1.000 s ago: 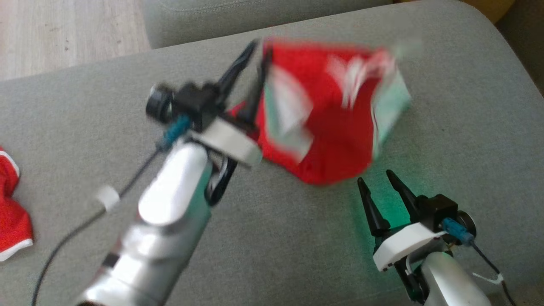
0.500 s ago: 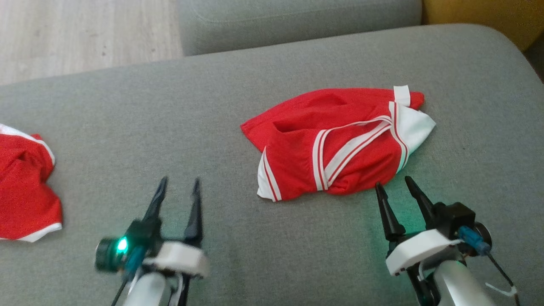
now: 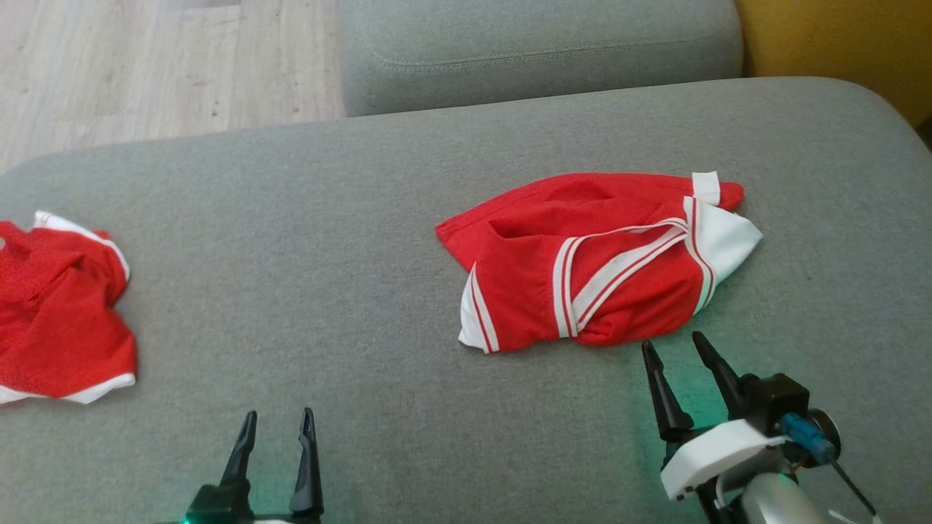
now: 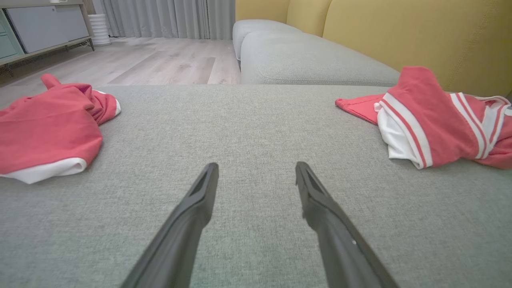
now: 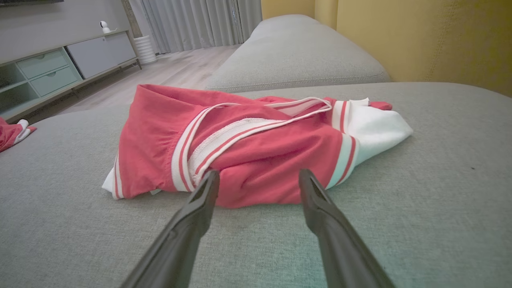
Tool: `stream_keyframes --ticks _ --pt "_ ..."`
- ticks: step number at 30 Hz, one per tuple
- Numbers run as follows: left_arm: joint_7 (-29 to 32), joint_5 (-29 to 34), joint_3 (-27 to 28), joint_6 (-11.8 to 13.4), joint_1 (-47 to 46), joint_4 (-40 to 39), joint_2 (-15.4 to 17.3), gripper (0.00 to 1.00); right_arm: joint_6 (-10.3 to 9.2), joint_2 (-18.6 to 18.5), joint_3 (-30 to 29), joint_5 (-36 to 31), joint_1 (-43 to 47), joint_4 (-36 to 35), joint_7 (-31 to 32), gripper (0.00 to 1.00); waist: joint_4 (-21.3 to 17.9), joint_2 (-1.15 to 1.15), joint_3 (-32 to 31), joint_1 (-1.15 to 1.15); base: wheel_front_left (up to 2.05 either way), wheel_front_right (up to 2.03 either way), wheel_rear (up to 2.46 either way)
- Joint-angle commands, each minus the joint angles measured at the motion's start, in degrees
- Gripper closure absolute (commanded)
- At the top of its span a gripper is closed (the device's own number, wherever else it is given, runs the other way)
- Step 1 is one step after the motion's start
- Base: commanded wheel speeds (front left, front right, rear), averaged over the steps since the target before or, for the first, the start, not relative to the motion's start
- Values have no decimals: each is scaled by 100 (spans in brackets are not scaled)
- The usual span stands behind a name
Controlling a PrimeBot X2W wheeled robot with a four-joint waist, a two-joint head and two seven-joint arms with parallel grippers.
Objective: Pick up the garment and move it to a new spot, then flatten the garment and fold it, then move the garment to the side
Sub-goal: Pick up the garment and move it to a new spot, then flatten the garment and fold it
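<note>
A: What's lying on the grey sofa cushion (image 3: 306, 240)?
B: The striped garment (image 3: 524, 284), red and white, crumpled right of centre; a second red garment (image 3: 58, 327) well apart at the left.
A: And the grippers?
B: The right gripper (image 3: 672, 340) just short of the striped garment, left gripper (image 3: 279, 413) over bare cushion, both jaws spread, empty

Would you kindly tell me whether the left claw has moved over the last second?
Yes. The left claw has pulled back toward the robot, away from the striped garment it was holding, which lies on the grey cushion.
</note>
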Motion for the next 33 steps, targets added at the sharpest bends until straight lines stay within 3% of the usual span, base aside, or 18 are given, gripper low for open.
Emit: stream_keyframes --ticks 1,8,16,22,33 --pt "-55 79 182 -47 -171 -185 -21 0 18 27 185 16 -109 -142 -22 0 63 0 29 1 0 0 0" --pt "-55 39 -83 -103 -297 -104 -37 0 18 12 693 234 -283 4 -22 0 335 0 147 1 0 0 0" --pt "-55 -9 -357 -89 -392 36 -38 0 18 -83 1765 463 -721 182 -22 0 727 0 340 1 0 0 0" --pt "-55 -64 -613 -121 -472 113 -38 0 18 -102 2271 503 -1379 438 -22 0 1118 0 514 1 0 0 0" --pt "-56 -253 -1009 -19 -611 184 -39 0 18 -100 2362 442 -1966 2120 332 0 1662 0 742 1 0 0 0"
